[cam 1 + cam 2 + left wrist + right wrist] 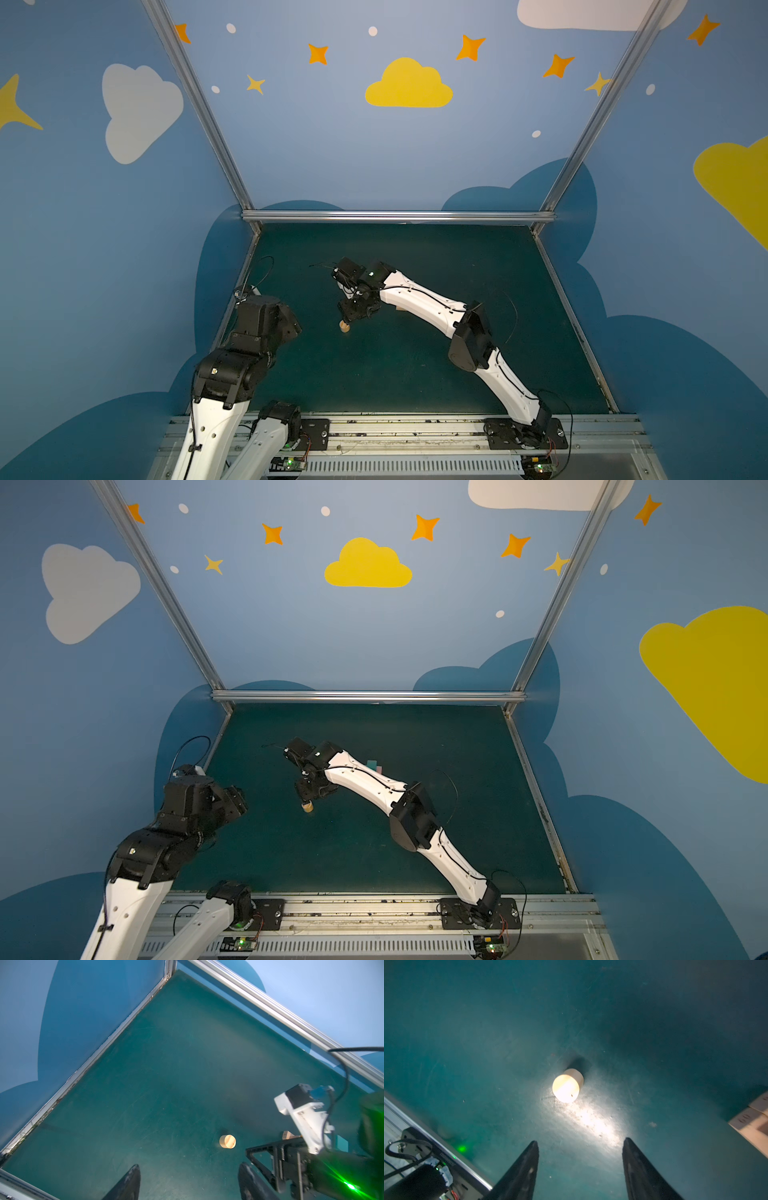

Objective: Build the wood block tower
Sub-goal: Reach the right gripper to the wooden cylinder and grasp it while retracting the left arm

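Along the near edge, the metal rail (395, 428) carries both arm bases, and the green mat (415, 374) spreads out beyond it. On our left side, the left gripper (189, 1165) hangs above the mat near the left wall. Its fingers (133, 1176) are spread wide with only bare mat between them, so we grip nothing there.

A little farther in, left of the mat's middle, the tan cylinder (344, 326) sits alone on the mat, and both wrist cameras see its round end face (566, 1087). Our right gripper (580, 1140) is over the mat just beside it. Its jaws are well apart and empty, and the cylinder is ahead of the fingertips rather than between them, so they do not touch it.

Beyond the right forearm, we make out a teal block (371, 764) with a pink block (378, 766) against it. The right wrist view catches tan blocks (751, 1124) lying together at the edge of the frame. The arm hides most of this group in both top views, so we cannot tell how the blocks are stacked.
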`<move>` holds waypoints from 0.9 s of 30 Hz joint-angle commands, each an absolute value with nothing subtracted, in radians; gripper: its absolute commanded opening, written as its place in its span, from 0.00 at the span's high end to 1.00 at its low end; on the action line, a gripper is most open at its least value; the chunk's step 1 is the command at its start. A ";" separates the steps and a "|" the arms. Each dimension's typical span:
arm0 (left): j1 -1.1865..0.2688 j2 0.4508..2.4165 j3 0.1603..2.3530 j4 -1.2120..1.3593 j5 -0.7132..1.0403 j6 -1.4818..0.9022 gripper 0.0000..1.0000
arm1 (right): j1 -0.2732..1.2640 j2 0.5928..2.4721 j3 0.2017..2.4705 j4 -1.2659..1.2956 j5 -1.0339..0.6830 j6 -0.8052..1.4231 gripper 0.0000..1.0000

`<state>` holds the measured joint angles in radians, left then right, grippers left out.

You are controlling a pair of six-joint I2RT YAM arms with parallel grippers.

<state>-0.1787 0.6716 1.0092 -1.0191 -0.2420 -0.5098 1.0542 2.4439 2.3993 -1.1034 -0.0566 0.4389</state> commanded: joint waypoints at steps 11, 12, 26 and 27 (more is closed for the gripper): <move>-0.175 0.608 0.992 -0.981 -0.206 -0.498 0.30 | 1.058 2.581 2.493 -1.062 -0.067 0.472 0.33; -0.175 0.604 0.990 -0.982 -0.206 -0.496 0.30 | 1.058 2.584 2.492 -1.053 -0.069 0.474 0.33; -0.175 0.594 0.973 -0.977 -0.193 -0.491 0.31 | 1.058 2.632 2.515 -1.012 -0.096 0.502 0.33; -0.175 0.595 0.971 -0.977 -0.191 -0.492 0.31 | 1.058 2.637 2.517 -1.011 -0.099 0.502 0.33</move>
<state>-0.1787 0.6003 0.9844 -0.9833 -0.1955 -0.5083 1.0546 2.6110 2.4878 -1.0115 -0.0856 0.4900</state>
